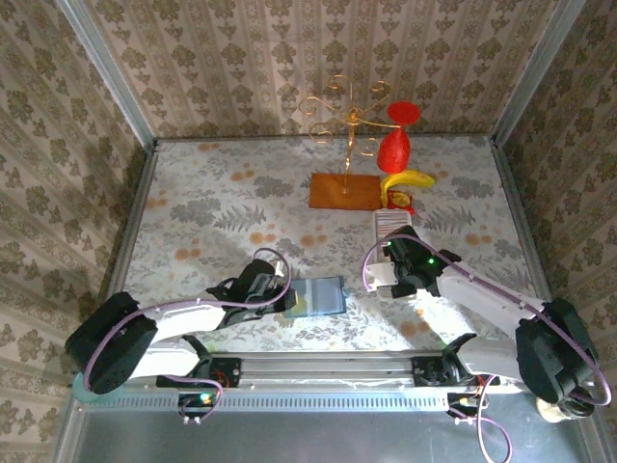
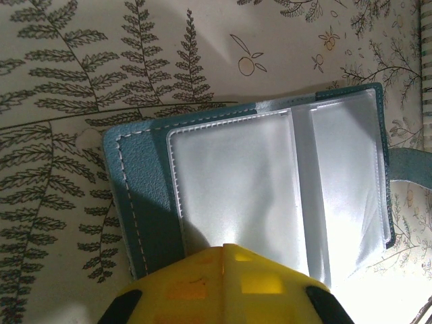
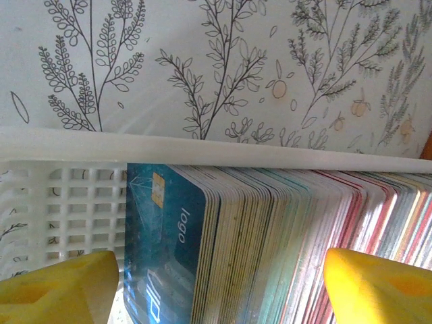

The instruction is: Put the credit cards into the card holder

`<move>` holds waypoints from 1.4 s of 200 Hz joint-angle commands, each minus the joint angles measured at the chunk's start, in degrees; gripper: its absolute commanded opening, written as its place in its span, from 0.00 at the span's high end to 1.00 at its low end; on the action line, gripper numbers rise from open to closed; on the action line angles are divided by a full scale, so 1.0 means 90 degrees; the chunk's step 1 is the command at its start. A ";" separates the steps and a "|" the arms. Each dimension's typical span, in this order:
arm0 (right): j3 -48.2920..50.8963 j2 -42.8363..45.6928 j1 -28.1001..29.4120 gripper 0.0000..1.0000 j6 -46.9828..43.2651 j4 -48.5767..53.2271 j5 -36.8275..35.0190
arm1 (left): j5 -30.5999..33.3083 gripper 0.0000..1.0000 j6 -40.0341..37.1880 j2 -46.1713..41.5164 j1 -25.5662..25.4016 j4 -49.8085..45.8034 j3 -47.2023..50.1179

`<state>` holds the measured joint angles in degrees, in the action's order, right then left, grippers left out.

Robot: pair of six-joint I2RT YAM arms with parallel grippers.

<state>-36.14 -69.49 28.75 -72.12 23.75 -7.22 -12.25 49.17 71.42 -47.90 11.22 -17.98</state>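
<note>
Lying open at lower centre of the top view, the card holder [image 1: 323,297] has the left gripper [image 1: 286,293] pinched shut at its left edge. The right gripper [image 3: 216,290] spreads wide around the credit cards [image 3: 270,236], which stand packed upright in a white tray [image 3: 202,150] right of centre.

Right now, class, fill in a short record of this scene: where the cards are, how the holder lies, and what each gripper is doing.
credit cards: standing on edge, packed in the white tray
card holder: lying open, clear sleeves facing up
left gripper: shut, at the holder's edge
right gripper: open, straddling the card stack
</note>
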 commanded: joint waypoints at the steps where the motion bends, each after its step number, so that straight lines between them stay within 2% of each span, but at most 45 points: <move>1: -0.0076 -0.0056 0.0008 0.22 -0.0113 -0.0011 -0.0142 | 0.0077 0.98 -0.0180 0.0010 -0.0040 -0.0199 0.0057; 20: -0.0088 -0.0056 0.0008 0.26 -0.0141 0.0008 -0.0226 | 0.0145 0.98 -0.0180 -0.0076 -0.0093 -0.0301 0.0054; 99: -0.0086 0.0122 0.0004 0.54 -0.0192 0.0047 -0.0291 | 0.0291 0.99 -0.0182 -0.0211 -0.0259 -0.0435 0.0113; 143: -0.0056 0.0222 0.0008 0.67 -0.0195 0.0061 -0.0280 | 0.0374 0.99 -0.0190 -0.0211 -0.0298 -0.0462 0.0103; 261: -0.0008 0.0661 0.0008 0.89 -0.0093 0.0281 -0.0299 | 0.0473 1.00 -0.0276 -0.0240 -0.0299 -0.0647 0.0001; 280: 0.0002 0.0736 0.0014 0.90 -0.0055 0.0296 -0.0311 | 0.0492 1.00 -0.0288 -0.0269 -0.0295 -0.0683 -0.0012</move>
<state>-36.14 -64.49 28.91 -73.12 27.64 -8.54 -9.56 48.14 69.95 -50.24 9.19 -17.98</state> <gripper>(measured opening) 0.107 0.050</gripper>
